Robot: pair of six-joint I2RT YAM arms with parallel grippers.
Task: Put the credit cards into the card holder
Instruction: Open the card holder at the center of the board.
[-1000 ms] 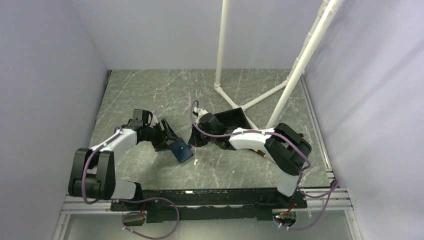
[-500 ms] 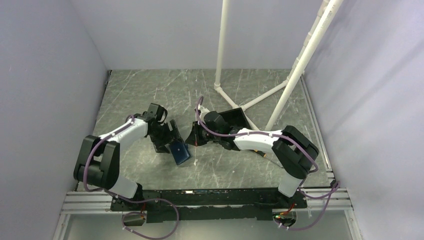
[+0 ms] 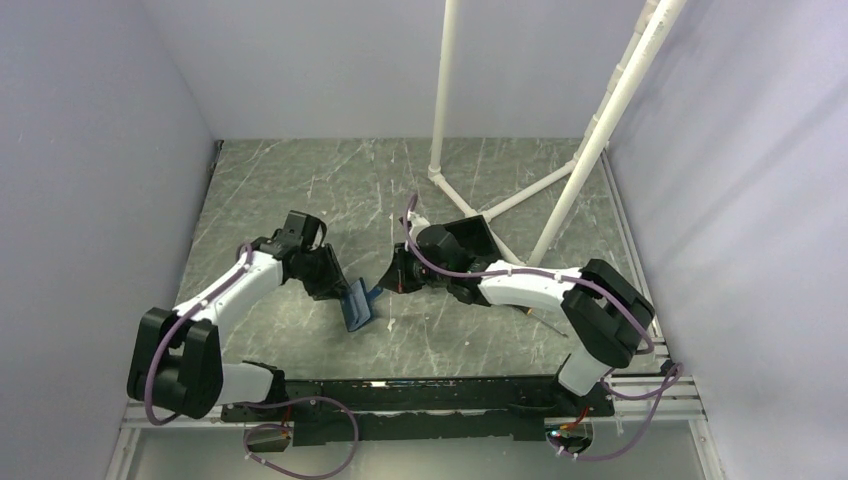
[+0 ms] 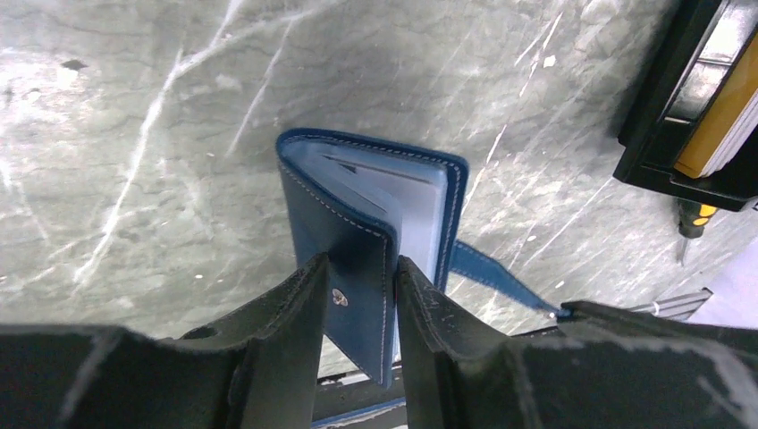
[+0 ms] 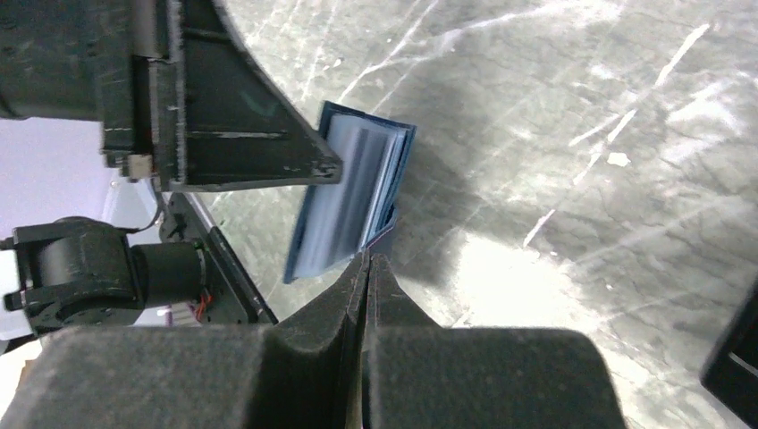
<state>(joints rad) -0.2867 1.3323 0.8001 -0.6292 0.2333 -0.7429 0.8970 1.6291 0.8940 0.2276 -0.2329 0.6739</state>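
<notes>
One card holder [image 4: 357, 206] spans two end effectors — left end effector [image 4: 362, 273] clamps its cover, right end effector [image 5: 366, 261] closed tight on its strap [image 4: 487, 273] — one orange credit card [image 4: 720, 116], cropped at frame's edge.

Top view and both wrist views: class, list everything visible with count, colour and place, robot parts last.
card holder: one, dark blue, mid-table, held by both grippers
credit cards: one orange-gold, one whitish edge, in black box
black box: one, black, right of holder
screwdriver: one, orange-handled, beside box
pipe frame: one, white, far right
table: one, grey marbled
left gripper: one, black, part open, gripping holder cover
right gripper: one, black, shut on holder strap
</notes>
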